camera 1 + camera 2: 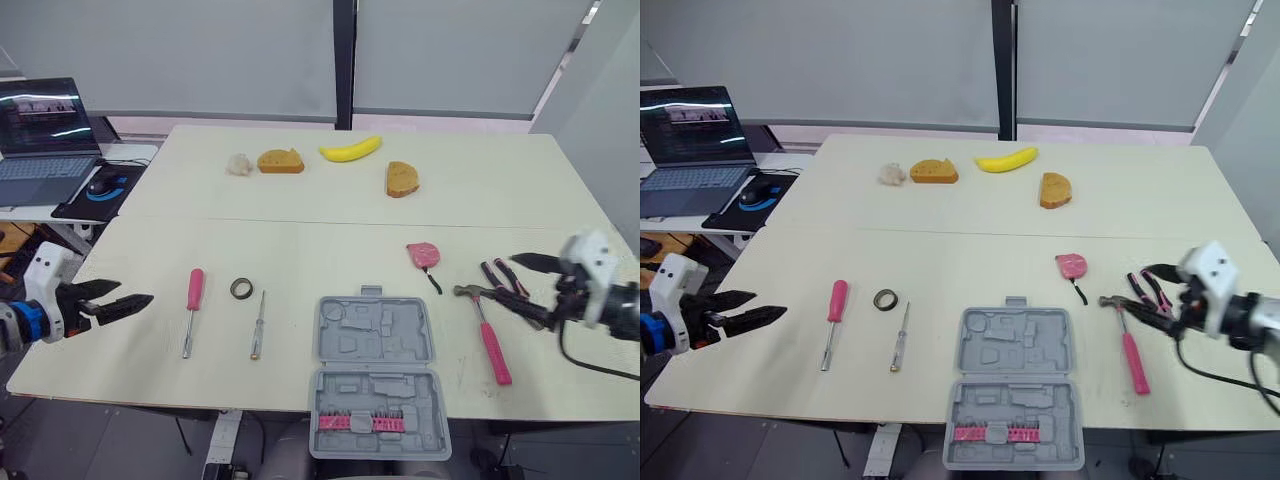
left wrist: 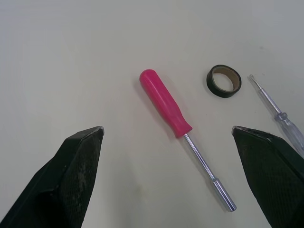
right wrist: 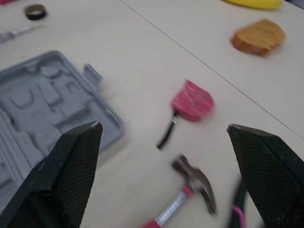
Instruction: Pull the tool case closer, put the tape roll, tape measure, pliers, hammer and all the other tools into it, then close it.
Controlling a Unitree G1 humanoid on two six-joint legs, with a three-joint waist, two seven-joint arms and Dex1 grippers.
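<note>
The grey tool case lies open at the table's front middle, with a pink bit strip in its near half. To its left lie a pink-handled driver, a black tape roll and a thin screwdriver. A pink tape measure, a pink-handled hammer and pliers lie to its right. My left gripper hovers open at the table's left edge, left of the driver. My right gripper is open over the pliers, pointing towards the hammer head and the tape measure.
At the back of the table lie a banana, two bread pieces and a white lump. A laptop and a mouse sit on a side desk at the far left.
</note>
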